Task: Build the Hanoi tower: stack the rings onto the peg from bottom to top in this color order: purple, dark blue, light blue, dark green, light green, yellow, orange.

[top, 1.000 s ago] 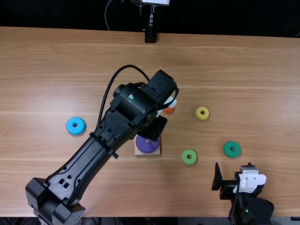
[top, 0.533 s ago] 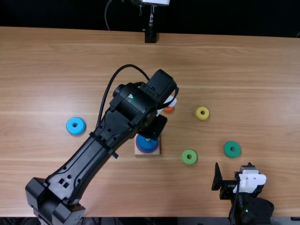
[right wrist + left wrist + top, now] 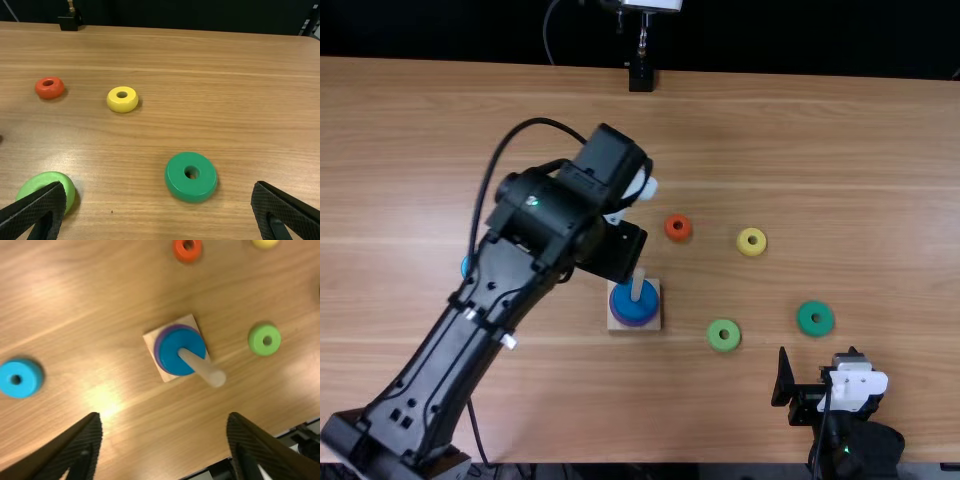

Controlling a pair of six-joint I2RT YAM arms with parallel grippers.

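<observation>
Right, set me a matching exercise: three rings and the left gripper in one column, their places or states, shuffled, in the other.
1. dark blue ring
2. light blue ring
3. dark green ring
4. left gripper

A. on the table, farthest right of the loose rings in the top view
B. open, with nothing in it
C. off the peg, and next due in the color order
D. on the peg, directly over the purple ring

Right pairs: 1-D; 2-C; 3-A; 4-B
</observation>
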